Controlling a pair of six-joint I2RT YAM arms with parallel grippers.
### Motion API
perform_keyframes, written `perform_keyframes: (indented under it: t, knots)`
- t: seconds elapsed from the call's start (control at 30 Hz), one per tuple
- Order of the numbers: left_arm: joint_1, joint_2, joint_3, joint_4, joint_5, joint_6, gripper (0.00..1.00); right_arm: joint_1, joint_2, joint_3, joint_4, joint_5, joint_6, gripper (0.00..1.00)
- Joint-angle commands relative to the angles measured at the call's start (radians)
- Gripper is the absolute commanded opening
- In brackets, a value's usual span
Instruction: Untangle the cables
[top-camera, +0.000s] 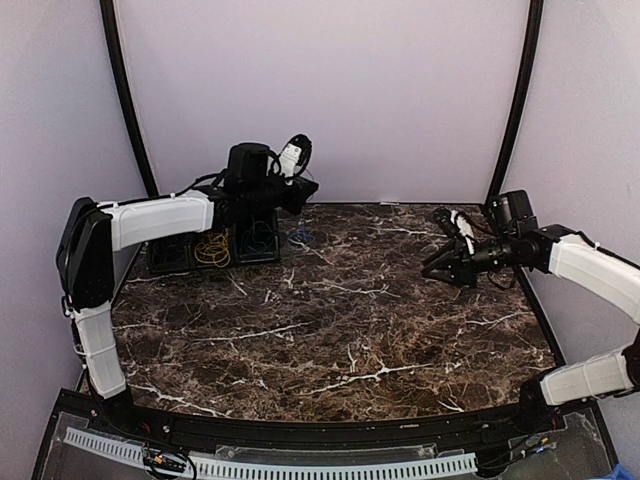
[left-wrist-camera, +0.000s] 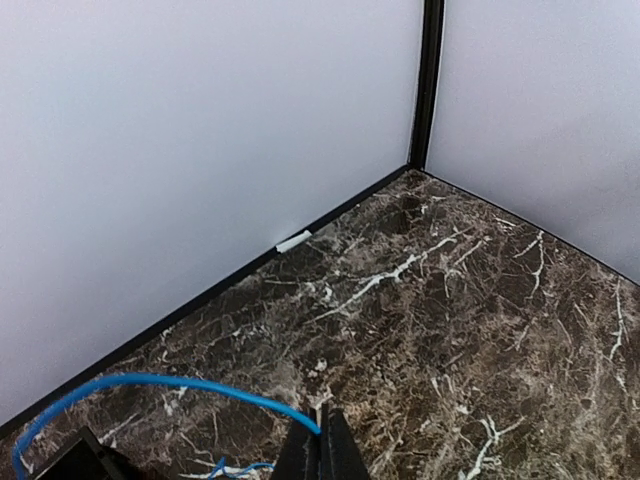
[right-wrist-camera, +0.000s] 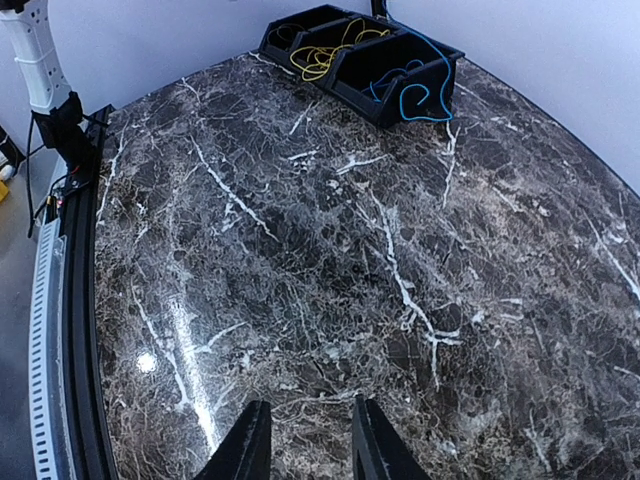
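We see a robot lab. Plain pale walls (top-camera: 320, 90) box in a dark marble-look table (top-camera: 330, 330). A black pole (left-wrist-camera: 428, 80) stands in the corner far ahead of the left gripper (left-wrist-camera: 322, 442). A white slotted strip (top-camera: 300, 465) runs along the table's near edge, far behind that gripper.

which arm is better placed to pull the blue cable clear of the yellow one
Left. The left hand is shut on the blue cable beside the black tray at the back left. The right hand is open, holds nothing, and sits far across the table.
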Motion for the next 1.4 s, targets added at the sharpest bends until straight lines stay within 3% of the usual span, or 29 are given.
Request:
perform_keyframes:
  t: [0.0,0.07,0.17,0.87,1.37]
  knots:
    - [0.102,0.020,0.194,-0.292,0.173,-0.202,0.00,-0.007,-0.019,-0.070,0.141,-0.010,0.001,0.31]
    - [0.159,0.070,0.313,-0.427,0.258,-0.268,0.00,-0.008,-0.030,-0.072,0.146,-0.001,-0.001,0.31]
    - [0.165,0.065,0.362,-0.497,0.248,-0.246,0.00,-0.009,-0.040,-0.090,0.164,0.007,-0.006,0.32]
    - [0.225,0.059,0.418,-0.587,0.193,-0.089,0.00,-0.016,-0.033,-0.140,0.185,0.057,-0.040,0.32]
    - [0.267,0.107,0.401,-0.563,0.177,0.022,0.00,-0.020,-0.028,-0.147,0.189,0.072,-0.048,0.31]
